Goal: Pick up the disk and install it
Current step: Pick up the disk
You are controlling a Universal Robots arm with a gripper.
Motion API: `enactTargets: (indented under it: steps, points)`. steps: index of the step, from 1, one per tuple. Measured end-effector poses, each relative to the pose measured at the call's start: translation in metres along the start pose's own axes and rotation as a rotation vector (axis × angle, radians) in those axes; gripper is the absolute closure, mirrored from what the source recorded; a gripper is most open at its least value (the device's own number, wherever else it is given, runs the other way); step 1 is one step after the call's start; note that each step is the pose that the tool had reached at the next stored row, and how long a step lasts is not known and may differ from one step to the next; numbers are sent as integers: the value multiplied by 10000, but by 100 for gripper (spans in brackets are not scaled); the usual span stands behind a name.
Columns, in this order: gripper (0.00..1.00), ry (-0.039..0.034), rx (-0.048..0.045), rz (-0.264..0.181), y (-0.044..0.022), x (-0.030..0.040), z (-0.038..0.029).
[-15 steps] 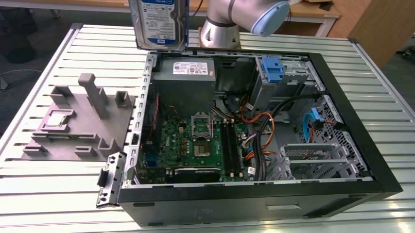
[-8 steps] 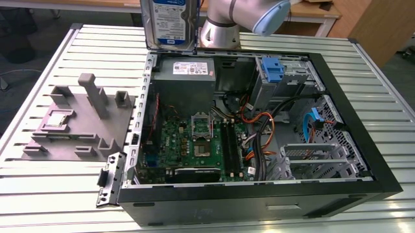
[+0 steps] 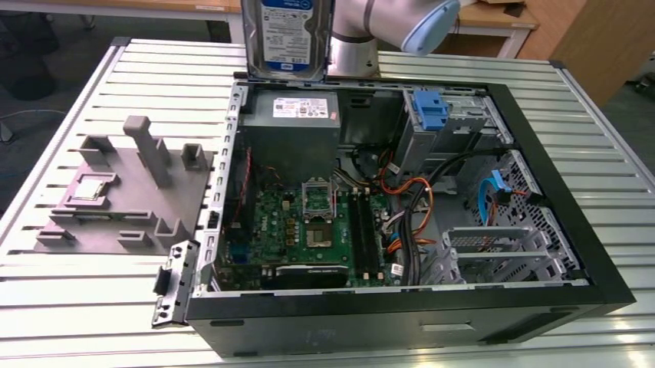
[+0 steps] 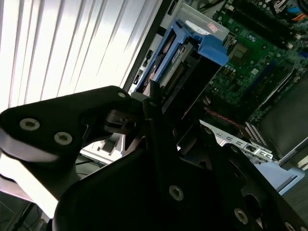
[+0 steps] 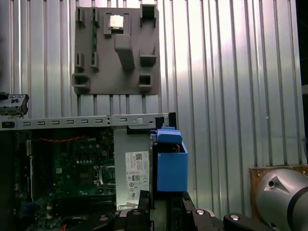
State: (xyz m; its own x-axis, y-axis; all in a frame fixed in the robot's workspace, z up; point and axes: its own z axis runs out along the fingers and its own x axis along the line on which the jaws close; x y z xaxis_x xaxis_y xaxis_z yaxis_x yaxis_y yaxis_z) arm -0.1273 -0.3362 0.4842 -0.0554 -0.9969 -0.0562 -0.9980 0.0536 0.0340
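The gripper (image 4: pixel 155 98) was pinched on the disk (image 3: pixel 290 34). I saw that best in the second wrist view, where its black jaws closed on the near end of the drive. In the exterior view the disk hung upright in the air at the top of the frame, its blue-and-white label facing the camera, just to the exterior view's left of the arm (image 3: pixel 394 23). Its lower edge sat above the far rim of the open computer case (image 3: pixel 603 253), over the grey power supply (image 3: pixel 291 123). I could not tell whether it touched either. The disk's blue bracket (image 5: pixel 172 166) showed in both wrist views, clipped along the drive's sides.

Inside the case I could make out the green motherboard (image 3: pixel 307 222), orange cables (image 3: pixel 419 207), 1 blue plastic carrier (image 3: pixel 430 107) seated in the bay at the far side, and 1 bare metal drive cage (image 3: pixel 492 249) near the front rim. To the exterior view's left of the case, 1 grey fixture block (image 3: pixel 113 199) lay on the slatted metal table (image 3: pixel 82 307), just beside the case wall. It held 1 small square chip (image 5: pixel 116 21).
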Motion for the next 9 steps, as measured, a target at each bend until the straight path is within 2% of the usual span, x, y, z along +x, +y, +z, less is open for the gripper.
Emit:
enactTargets:
  steps: [9]
  points:
    - [65, 0, -13, 1, -240, -13, -7]
